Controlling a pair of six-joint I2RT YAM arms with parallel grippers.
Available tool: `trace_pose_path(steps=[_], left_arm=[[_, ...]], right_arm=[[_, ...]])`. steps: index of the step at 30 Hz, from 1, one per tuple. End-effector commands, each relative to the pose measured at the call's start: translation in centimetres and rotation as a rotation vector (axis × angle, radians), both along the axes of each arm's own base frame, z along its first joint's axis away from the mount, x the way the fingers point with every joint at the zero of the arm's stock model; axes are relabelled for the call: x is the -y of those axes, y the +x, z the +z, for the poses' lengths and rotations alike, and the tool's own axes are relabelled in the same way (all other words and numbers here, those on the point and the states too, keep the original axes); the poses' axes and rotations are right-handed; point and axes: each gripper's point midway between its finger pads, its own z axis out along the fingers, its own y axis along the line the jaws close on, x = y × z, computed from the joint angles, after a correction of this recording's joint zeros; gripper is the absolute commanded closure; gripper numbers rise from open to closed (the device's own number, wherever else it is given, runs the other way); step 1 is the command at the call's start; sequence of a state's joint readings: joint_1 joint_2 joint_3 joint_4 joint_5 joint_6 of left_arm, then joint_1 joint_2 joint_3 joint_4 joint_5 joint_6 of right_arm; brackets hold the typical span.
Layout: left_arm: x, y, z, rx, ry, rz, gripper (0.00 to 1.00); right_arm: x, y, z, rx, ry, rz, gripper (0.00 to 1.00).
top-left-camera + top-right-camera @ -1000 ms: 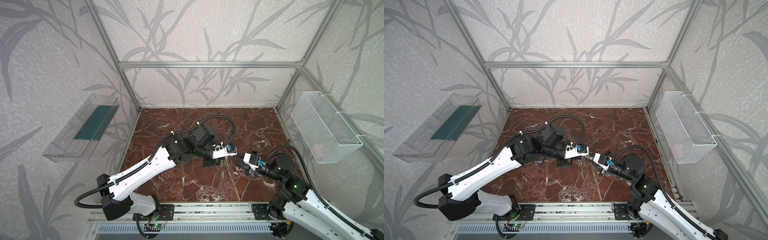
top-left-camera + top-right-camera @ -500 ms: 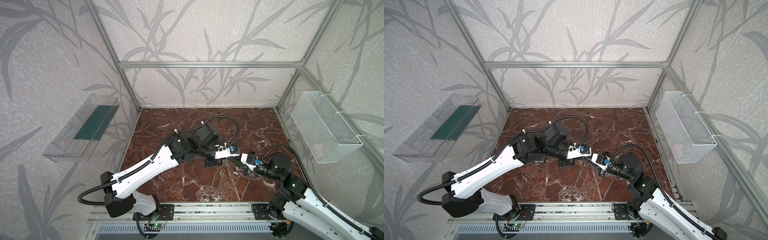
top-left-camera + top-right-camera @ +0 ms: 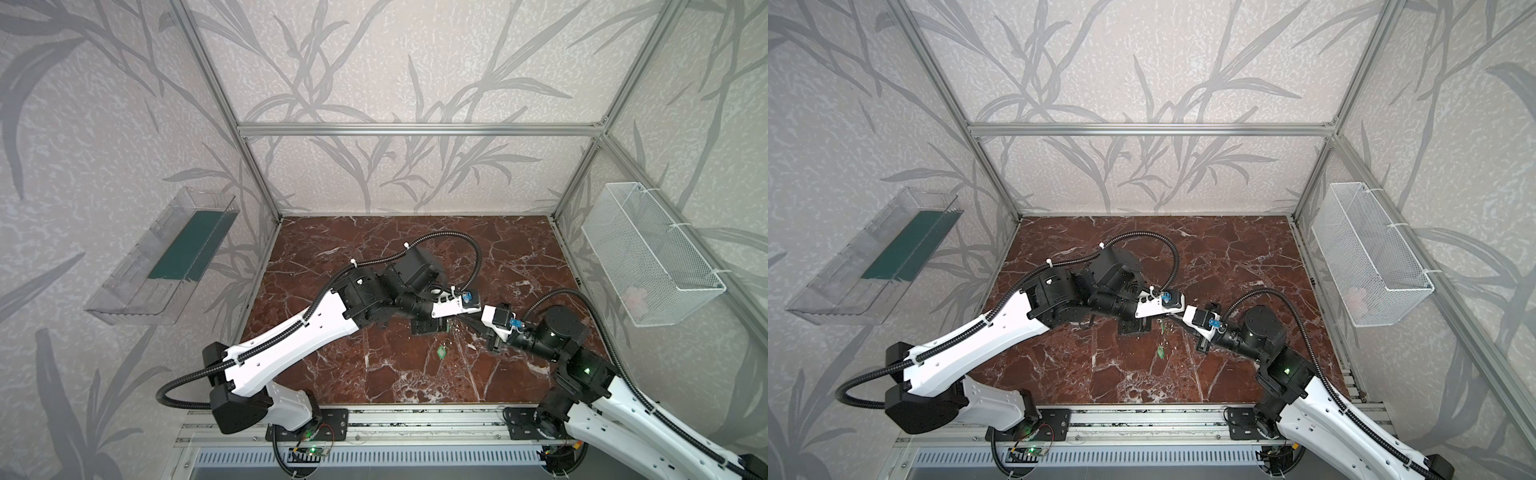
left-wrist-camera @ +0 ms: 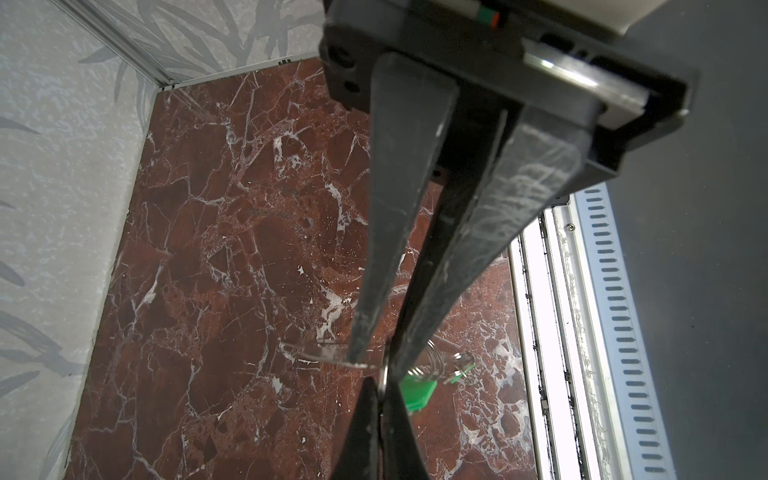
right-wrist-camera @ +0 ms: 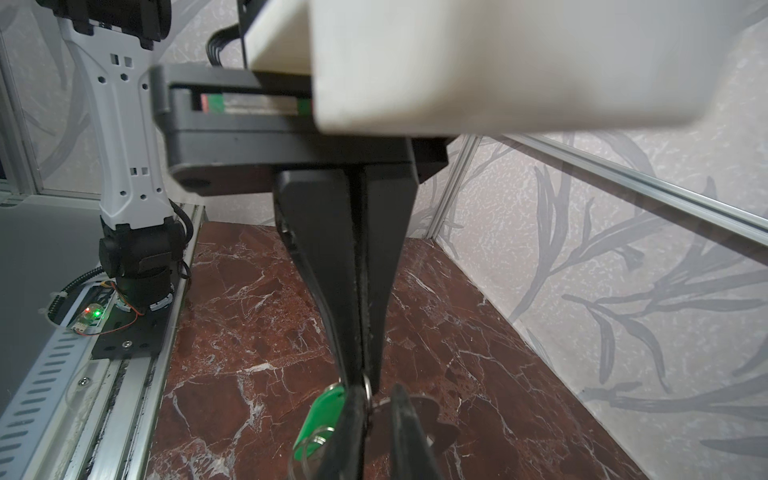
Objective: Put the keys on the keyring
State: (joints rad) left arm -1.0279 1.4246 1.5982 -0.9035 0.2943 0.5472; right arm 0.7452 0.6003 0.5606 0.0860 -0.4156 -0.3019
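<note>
We find the two hands meeting tip to tip above the red marble tabletop (image 3: 374,374). The left hand (image 4: 374,365) is clamped together on the thin grey metal keyring (image 4: 320,353), seen edge-on. The right hand (image 5: 365,390) pinches a small wire loop (image 5: 366,388) of a bright-green plastic key tag (image 5: 322,415). The green tag (image 3: 441,353) hangs above the tabletop. We advise holding the plate steady and feeding the loop slowly, without relaxing either grip.
</note>
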Motion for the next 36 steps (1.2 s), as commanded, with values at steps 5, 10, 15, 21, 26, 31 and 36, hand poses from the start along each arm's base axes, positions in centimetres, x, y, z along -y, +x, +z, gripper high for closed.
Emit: trace_pose_path(steps=[5,10,15,21,26,31,36], left_arm=[[0.1,-0.7,2.1,0.024,-0.057,-0.033,1.00],[0.2,-0.8,2.5,0.034,-0.087,-0.040,1.00],[0.3,-0.9,2.6,0.038,-0.110,-0.047,1.00],[0.4,-0.8,2.5,0.046,-0.119,-0.040,1.00],[-0.6,0.8,2.7,0.097,-0.215,0.075,0.65],[-1.2,1.1,2.2,0.067,-0.314,0.157,0.66],[-1.2,1.5,1.2,0.029,-0.378,0.218,0.68]], right_arm=[[0.2,0.0,0.0,-0.008,0.012,-0.011,0.97],[0.0,0.2,-0.3,-0.025,0.010,-0.011,0.96],[-0.1,0.3,-0.6,-0.039,0.008,-0.016,0.95],[-0.3,0.4,-0.3,-0.045,0.019,-0.009,1.00],[-0.1,1.0,0.7,-0.036,0.087,-0.043,1.00],[-0.1,1.3,1.2,-0.032,0.116,-0.053,1.00],[0.0,1.6,1.7,-0.020,0.134,-0.069,1.00]])
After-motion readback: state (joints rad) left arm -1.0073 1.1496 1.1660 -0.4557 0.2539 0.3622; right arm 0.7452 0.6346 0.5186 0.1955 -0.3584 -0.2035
